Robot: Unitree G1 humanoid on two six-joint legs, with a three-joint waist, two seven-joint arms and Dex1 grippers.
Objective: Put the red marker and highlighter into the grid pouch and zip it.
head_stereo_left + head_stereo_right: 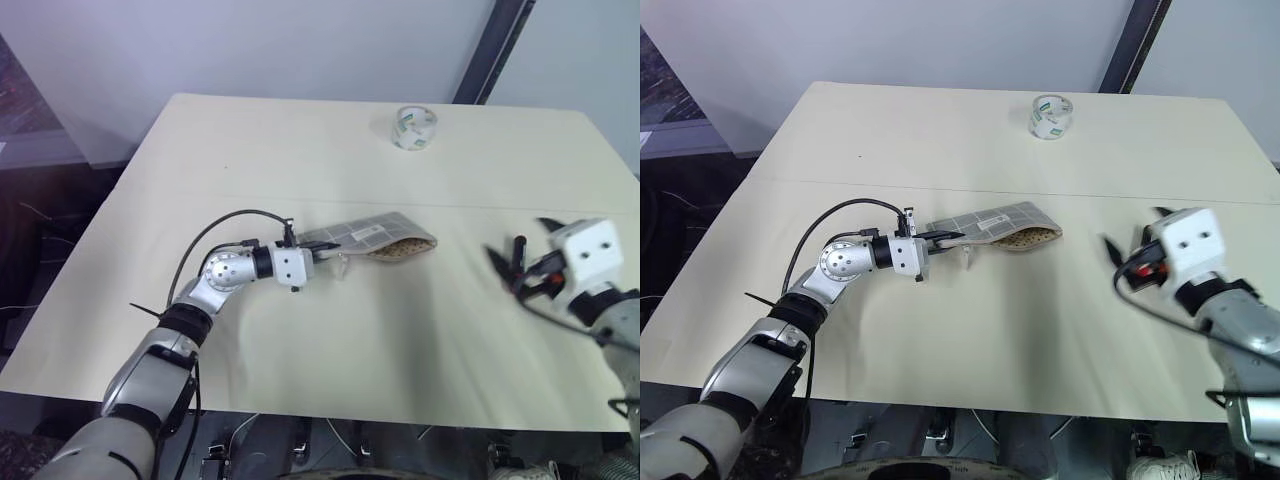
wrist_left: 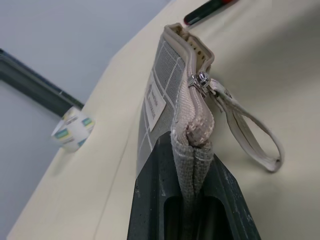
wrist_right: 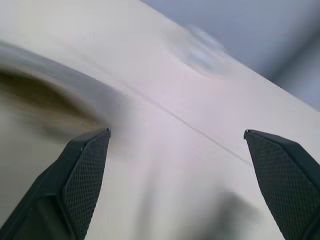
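Pinched between the left gripper's (image 2: 192, 200) fingers, the grid pouch (image 1: 372, 238) lies mid-table, its white label's writing unreadable. Right gripper (image 3: 177, 150) spread wide, empty, well apart. Tape roll (image 1: 414, 127) stands far back.

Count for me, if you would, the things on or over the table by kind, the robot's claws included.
Pouch: 1
Tape roll: 1
Claws: 2 (left claw shut on the pouch, right claw open)
Red marker: 1
Total: 5
Counted as the marker: a dark, red-ended tip beyond the pouch.
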